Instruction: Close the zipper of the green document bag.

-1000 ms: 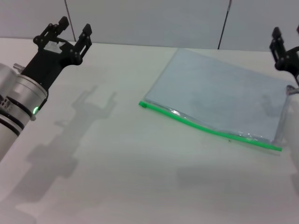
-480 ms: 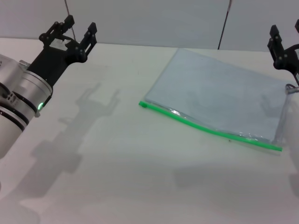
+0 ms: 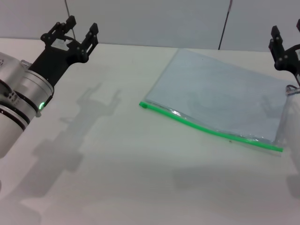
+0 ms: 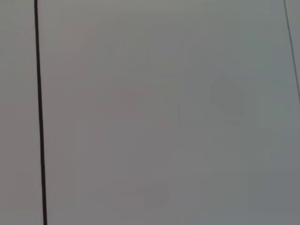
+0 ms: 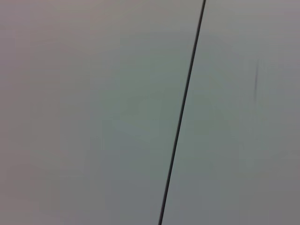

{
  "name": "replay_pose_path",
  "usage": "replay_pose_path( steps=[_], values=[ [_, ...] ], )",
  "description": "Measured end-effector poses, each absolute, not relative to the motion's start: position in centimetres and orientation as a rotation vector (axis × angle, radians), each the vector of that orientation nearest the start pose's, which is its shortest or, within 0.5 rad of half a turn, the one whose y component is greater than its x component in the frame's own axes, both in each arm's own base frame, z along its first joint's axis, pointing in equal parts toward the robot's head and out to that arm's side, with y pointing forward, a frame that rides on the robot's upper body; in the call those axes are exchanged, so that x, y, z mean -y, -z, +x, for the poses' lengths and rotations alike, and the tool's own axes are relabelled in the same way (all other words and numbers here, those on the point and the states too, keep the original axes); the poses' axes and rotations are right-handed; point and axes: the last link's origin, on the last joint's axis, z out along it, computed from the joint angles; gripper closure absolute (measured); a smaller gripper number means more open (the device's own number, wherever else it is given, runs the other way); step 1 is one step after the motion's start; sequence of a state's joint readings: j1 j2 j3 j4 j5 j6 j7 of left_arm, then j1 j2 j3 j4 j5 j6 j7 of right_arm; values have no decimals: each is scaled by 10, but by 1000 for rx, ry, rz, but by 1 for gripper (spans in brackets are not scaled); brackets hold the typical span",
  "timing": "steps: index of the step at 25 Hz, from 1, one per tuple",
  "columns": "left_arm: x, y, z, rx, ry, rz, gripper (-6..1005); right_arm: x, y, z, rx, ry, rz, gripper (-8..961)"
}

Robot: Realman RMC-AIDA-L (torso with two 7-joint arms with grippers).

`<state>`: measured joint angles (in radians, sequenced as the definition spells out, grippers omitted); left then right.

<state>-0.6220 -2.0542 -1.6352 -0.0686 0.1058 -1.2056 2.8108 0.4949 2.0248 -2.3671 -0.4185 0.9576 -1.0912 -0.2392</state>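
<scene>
On a white table (image 3: pixel 117 164) before a grey wall, the green document bag (image 3: pixel 220 98) lies toward the right far corner, its zipper (image 3: pixel 211 131) along the near edge. The left gripper (image 3: pixel 77 33), spread and empty, hovers well apart; the right gripper (image 3: pixel 283 47) is nearer, part open.

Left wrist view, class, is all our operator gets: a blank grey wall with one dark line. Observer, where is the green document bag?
Observer: The green document bag lies flat on the white table, right of centre.
Operator: Is either end effector on its zipper?
Observer: No. The left end effector hovers open over the table's far left. The right end effector is raised by the bag's far right corner. The zipper, along the near edge, is untouched.
</scene>
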Motion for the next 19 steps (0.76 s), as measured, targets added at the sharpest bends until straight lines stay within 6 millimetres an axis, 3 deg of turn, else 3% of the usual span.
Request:
replay_pose_path(
  steps=[19],
  values=[
    [-380,12,-270,297,798,-1916,384,-369,19,264,-242,-640,-1652,391]
  ],
)
